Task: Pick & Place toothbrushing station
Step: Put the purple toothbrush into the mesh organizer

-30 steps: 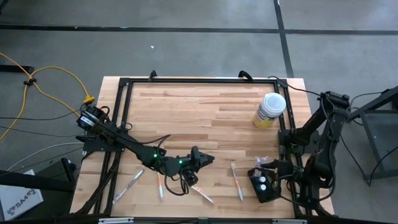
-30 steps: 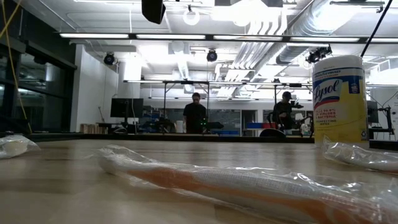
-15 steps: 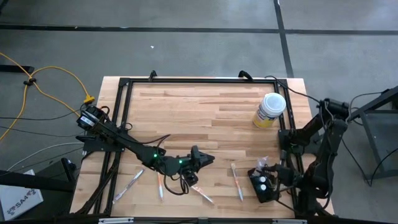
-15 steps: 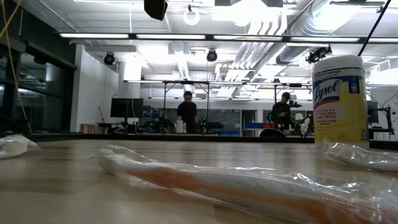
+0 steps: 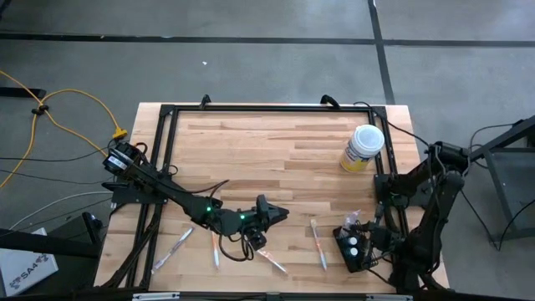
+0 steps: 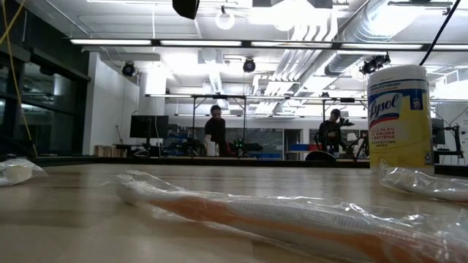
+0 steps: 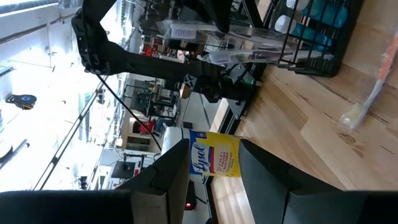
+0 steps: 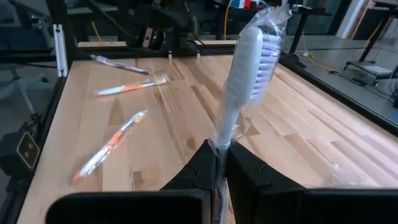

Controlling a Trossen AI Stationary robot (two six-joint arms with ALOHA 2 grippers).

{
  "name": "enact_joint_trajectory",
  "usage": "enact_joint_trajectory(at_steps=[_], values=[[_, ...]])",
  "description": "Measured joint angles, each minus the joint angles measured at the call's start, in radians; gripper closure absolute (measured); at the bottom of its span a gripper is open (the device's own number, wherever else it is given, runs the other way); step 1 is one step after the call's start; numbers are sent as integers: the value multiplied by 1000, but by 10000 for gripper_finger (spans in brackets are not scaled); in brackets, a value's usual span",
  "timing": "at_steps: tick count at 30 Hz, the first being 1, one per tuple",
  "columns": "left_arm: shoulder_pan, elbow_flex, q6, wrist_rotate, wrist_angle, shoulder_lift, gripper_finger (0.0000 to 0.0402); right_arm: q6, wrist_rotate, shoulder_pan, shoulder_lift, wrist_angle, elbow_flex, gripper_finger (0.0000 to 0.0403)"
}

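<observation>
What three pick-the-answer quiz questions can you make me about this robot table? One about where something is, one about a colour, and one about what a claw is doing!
1. Where is the yellow canister?
A. On the floor
B. Standing on the table, on the right arm's side
C. Lying tipped over in the table's middle

2. What colour is the canister's lid?
A. White
B. Red
C. Black

3. What is the right gripper doing?
A. Hanging open and empty
B. Squeezing a cable
C. Shut on a wrapped toothbrush

Answers:
1 B: the high view shows the yellow canister upright on the table.
2 A: the lid is white.
3 C: the right gripper pinches the wrapped toothbrush.
</observation>
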Motion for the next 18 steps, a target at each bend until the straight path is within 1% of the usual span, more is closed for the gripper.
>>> enact_joint_trajectory(at_steps=[10,13,18], values=[[0,0,0,0,2,0,270,181,-32,-1,80,-75,0,389],[0,0,0,0,2,0,270,241,-65,-1,96,-108,0,389],[0,0,0,0,2,0,270,266,-106,-1,103,-114,0,389]])
